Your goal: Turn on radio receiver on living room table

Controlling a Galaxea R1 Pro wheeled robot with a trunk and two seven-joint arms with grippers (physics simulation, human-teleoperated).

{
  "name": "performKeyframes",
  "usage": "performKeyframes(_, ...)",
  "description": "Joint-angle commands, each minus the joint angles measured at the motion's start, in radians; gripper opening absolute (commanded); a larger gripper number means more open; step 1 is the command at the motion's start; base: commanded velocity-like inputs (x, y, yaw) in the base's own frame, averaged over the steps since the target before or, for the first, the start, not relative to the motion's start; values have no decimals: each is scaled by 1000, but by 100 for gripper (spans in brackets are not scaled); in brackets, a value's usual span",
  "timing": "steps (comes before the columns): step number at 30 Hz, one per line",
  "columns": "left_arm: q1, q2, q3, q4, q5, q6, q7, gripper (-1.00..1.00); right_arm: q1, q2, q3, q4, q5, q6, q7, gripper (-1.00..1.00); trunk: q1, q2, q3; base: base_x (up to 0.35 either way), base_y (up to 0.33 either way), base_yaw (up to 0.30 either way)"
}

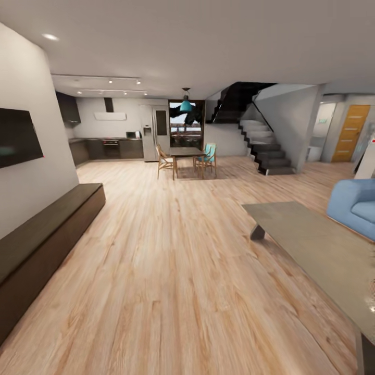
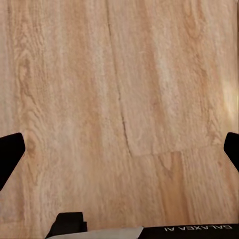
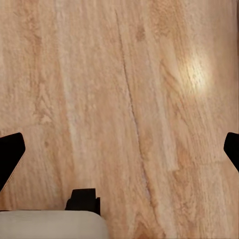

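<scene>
Both wrist cameras look straight down at the floor (image 2: 119, 99), so each arm hangs with its gripper pointed at the planks. The left gripper (image 2: 119, 149) shows black fingertips (image 2: 10, 154) at the two side edges of its picture, far apart, with nothing between them: the jaws stand wide and empty. The right gripper (image 3: 119, 149) looks the same, its fingertips (image 3: 11, 152) spread to the edges over bare wood, where a bright glare spot lies. The head view takes in the room: the table (image 1: 312, 245), low with a grey-taupe top, stands at the right, just before the blue sofa (image 1: 357, 205). The visible part of its top is bare; I cannot find the radio. A long dark bench (image 1: 47, 234) runs along the left wall under a dark screen (image 1: 18, 136). Farther back stand a dining table with chairs (image 1: 186, 156), a kitchen (image 1: 109, 146) and stairs (image 1: 265, 146).
</scene>
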Motion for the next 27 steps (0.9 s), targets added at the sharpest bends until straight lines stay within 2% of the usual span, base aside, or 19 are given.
performKeyframes(1,0,0,0,0,0,0,0,100,0,0,0,0,0,0,0,100,0,0,0,327,83,-272)
performKeyframes(17,0,1,2,0,1,0,1,100,0,1,0,0,0,0,0,100,0,0,6,327,12,-272)
performKeyframes(27,0,0,2,0,2,0,1,100,0,0,0,0,0,0,0,100,0,0,9,327,110,-272)
